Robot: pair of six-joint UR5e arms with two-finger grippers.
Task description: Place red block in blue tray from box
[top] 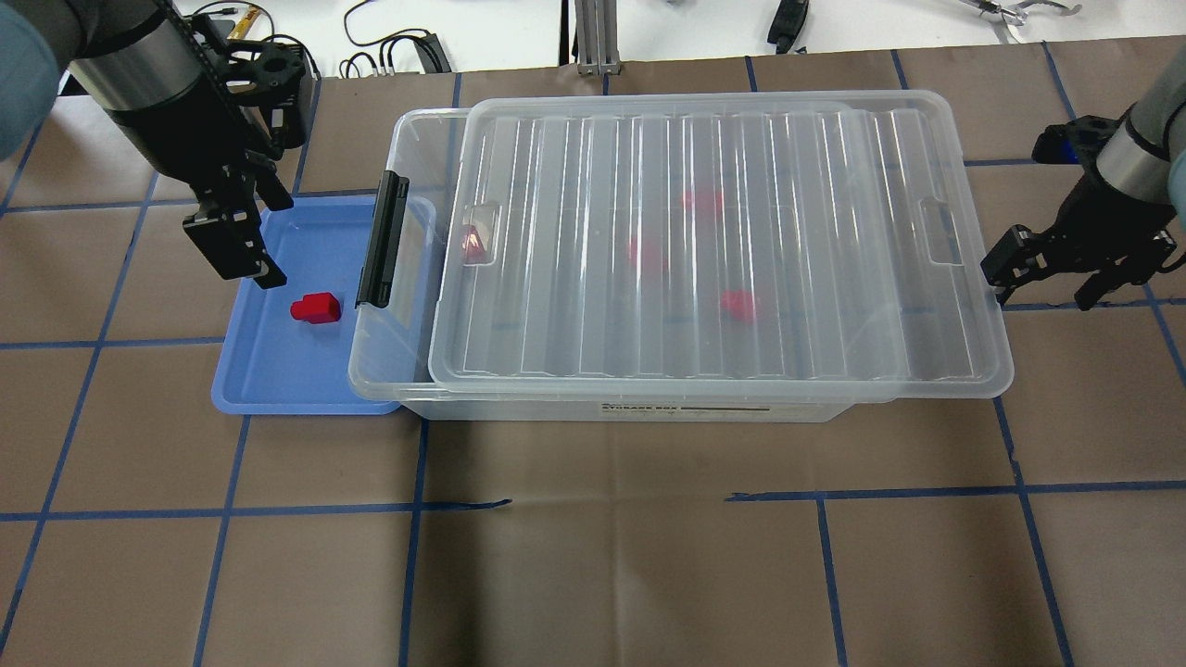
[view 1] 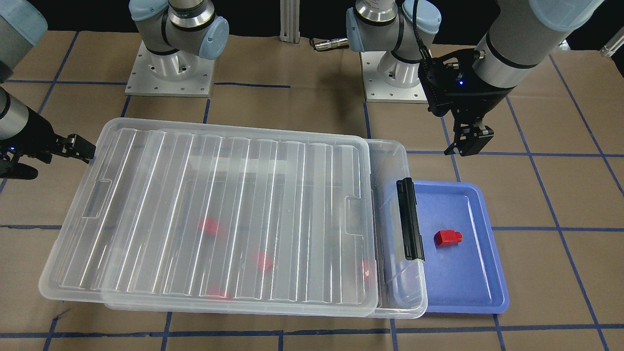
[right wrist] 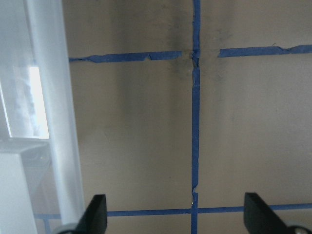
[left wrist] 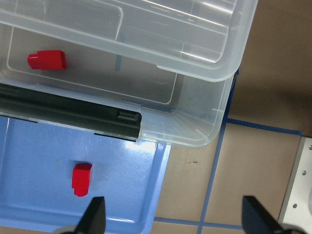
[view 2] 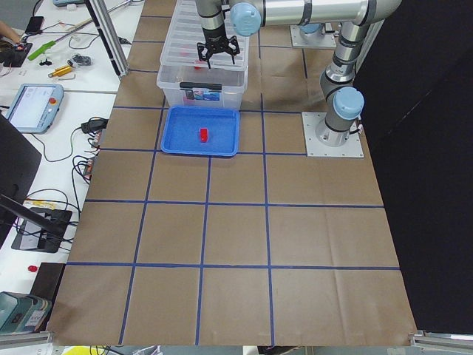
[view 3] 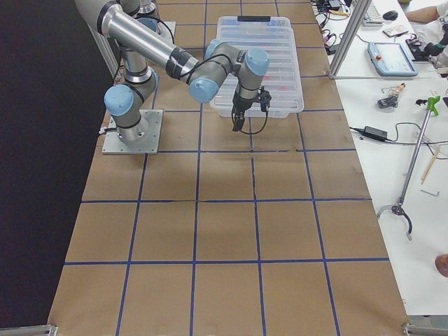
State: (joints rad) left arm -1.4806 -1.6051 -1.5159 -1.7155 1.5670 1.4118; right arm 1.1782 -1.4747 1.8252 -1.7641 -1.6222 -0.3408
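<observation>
Plastic throughout: the glossy red block (top: pixel 317 308), a cube with a round peg, lies on the smooth blue tray (top: pixel 278 371), at nine o'clock of the clear box (top: pixel 519 408) in the overhead view. The left gripper (top: pixel 243 259), jaws spread and empty, hangs at the block's eleven o'clock. The right gripper (top: pixel 1042 278), likewise spread, sits at three o'clock of the ribbed lid (top: pixel 815 232). Only the left wrist view shows a second block (left wrist: pixel 47 59) sharply.
</observation>
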